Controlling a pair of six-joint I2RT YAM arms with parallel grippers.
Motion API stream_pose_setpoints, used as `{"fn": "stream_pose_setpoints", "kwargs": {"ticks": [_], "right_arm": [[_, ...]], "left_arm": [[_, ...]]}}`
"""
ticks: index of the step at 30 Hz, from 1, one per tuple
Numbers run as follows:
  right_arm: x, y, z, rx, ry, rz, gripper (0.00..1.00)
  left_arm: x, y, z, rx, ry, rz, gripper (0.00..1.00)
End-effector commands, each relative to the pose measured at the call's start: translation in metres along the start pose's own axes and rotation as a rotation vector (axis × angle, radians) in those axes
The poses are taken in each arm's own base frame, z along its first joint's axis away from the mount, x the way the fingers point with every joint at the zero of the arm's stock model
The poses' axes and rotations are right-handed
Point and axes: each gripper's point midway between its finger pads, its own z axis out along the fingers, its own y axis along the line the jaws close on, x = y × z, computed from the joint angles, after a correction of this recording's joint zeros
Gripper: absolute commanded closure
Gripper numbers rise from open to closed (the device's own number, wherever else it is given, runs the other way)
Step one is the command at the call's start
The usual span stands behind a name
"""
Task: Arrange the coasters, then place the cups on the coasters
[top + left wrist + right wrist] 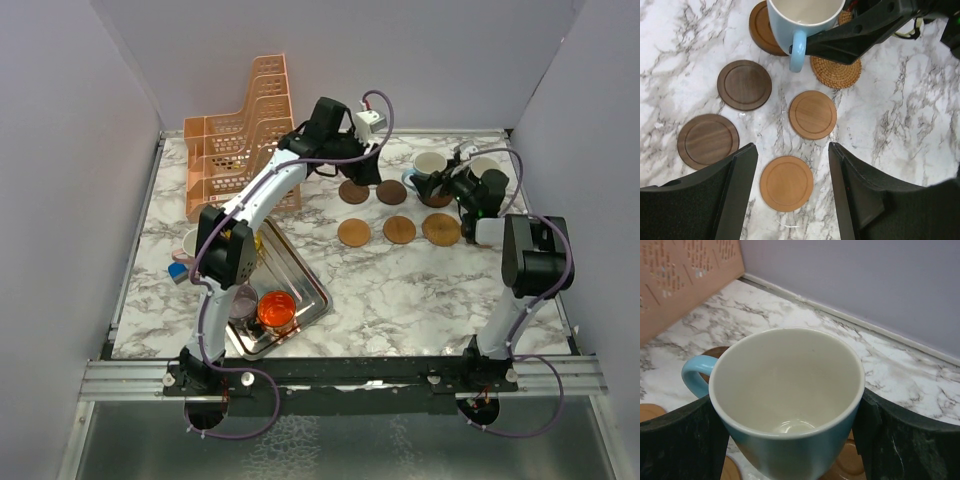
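Observation:
My right gripper (790,432) is shut on a light blue cup (787,400), one finger on each side of its body. The cup (805,15) sits over a dark brown coaster (762,27) at the back right; I cannot tell whether it touches it. My left gripper (792,195) hangs open high above the table, holding nothing. Below it lie two dark coasters (744,84) (708,141), two light ones (812,114) (786,183) and a woven one (835,71). From above, the left gripper (330,163) is at the left end of the coaster rows and the right gripper (440,188) is at their right end.
A silver tray (305,272) at the front left holds an orange cup (277,310) and a grey-purple cup (243,300). An orange plastic rack (240,140) stands at the back left. A white cup (487,168) stands at the back right, another (190,240) left of the tray.

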Motion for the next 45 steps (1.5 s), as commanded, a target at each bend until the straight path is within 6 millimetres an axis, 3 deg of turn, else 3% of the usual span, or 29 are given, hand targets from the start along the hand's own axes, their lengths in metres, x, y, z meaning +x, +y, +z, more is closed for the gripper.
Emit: {"fn": "stream_pose_setpoints", "kwargs": {"ticks": [1,9,16,23,29,40,45], "right_arm": [[-0.063,0.02,-0.006,-0.107,-0.089,-0.026,0.63],[-0.084,0.048,-0.024,-0.168,-0.056,0.064,0.65],[-0.088,0.07,-0.039,-0.206,-0.044,0.074,0.65],[-0.082,0.077,-0.044,-0.215,-0.023,0.096,0.66],[-0.081,0.082,-0.047,-0.22,-0.023,0.081,0.66],[-0.076,0.082,-0.049,-0.173,-0.021,0.055,0.67],[-0.077,0.083,-0.05,-0.175,-0.022,0.053,0.67]], "left_arm": [[-0.005,-0.014,0.016,0.075,-0.028,0.215,0.38],[-0.003,-0.036,0.044,0.112,-0.039,0.357,0.37],[0.0,-0.055,0.052,0.145,-0.032,0.39,0.49],[0.013,-0.066,0.055,0.166,-0.009,0.395,0.58],[0.017,-0.064,0.06,0.149,0.004,0.393,0.67],[0.02,-0.069,0.066,0.164,0.008,0.33,0.6],[0.023,-0.067,0.068,0.156,0.016,0.321,0.61]]}}
